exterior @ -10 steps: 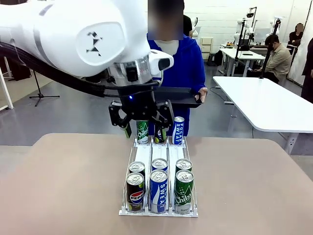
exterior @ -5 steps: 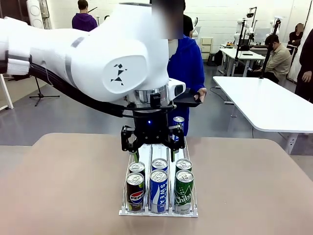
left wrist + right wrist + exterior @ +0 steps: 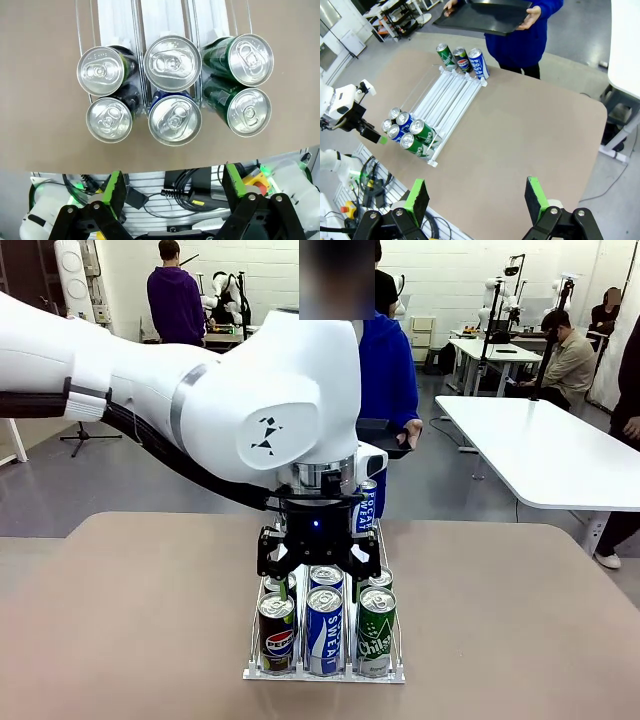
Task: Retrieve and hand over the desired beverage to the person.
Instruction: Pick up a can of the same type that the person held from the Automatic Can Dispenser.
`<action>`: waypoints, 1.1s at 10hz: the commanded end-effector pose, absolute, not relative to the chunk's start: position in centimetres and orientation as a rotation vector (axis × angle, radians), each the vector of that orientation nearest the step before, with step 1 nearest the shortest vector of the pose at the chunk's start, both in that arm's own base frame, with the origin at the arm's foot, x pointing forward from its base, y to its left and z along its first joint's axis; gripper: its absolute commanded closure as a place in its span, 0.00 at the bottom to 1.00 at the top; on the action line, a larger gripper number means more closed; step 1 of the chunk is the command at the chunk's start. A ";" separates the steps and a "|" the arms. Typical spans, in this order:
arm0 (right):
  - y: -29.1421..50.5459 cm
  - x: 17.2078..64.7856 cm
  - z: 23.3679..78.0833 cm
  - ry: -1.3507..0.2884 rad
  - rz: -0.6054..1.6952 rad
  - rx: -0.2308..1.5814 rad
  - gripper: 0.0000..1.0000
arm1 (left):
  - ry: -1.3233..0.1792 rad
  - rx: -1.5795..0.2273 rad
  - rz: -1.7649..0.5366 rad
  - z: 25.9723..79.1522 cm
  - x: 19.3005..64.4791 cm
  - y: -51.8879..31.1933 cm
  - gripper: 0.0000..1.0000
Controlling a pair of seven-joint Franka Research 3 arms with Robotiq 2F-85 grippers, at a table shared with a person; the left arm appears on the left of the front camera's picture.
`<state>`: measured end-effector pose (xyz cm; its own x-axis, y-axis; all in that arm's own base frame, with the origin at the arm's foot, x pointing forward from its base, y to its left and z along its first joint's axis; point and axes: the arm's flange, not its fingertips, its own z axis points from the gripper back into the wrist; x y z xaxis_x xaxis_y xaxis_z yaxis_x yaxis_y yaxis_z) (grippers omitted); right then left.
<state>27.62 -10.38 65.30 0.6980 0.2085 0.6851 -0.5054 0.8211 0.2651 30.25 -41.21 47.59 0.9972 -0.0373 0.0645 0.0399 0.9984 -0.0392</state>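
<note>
Cans [image 3: 376, 632] stand upright at the near end of a three-lane rack [image 3: 323, 676] on the surface [image 3: 120, 620], six bunched in two rows, with far cans [image 3: 366, 502] lined up at the other end. You cannot tell from here which drink is wanted. The left jaws hang spread wide above the near bunch and point straight down along the cans' upright axis. Their green pads [image 3: 283, 592] sit on either side of the middle lane, so the blue cans [image 3: 174, 119] look the likeliest pick, and a plain descent should reach them. No pad touches a can that you can see. The right jaws, also spread, with pads [image 3: 417, 197] apart, ride high over the near edge, well apart from the rack, so the left arm is the nearer. Beyond the far end, the person [image 3: 390, 370] in blue holds a black tray [image 3: 388, 437].
</note>
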 end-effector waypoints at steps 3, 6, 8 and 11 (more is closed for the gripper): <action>-10.3 27.6 65.2 -0.694 0.424 0.474 0.00 | -0.128 -0.029 -0.041 46.1 31.4 -42.5 0.00; -10.3 27.6 65.2 -0.694 0.424 0.474 0.00 | -0.125 -0.035 -0.054 45.0 32.4 -42.7 0.00; -10.3 27.6 65.2 -0.694 0.424 0.474 0.00 | -0.123 -0.035 -0.056 44.6 32.9 -42.8 0.00; -10.3 27.6 65.2 -0.694 0.424 0.474 0.00 | -0.123 -0.028 -0.044 44.3 33.5 -42.4 0.00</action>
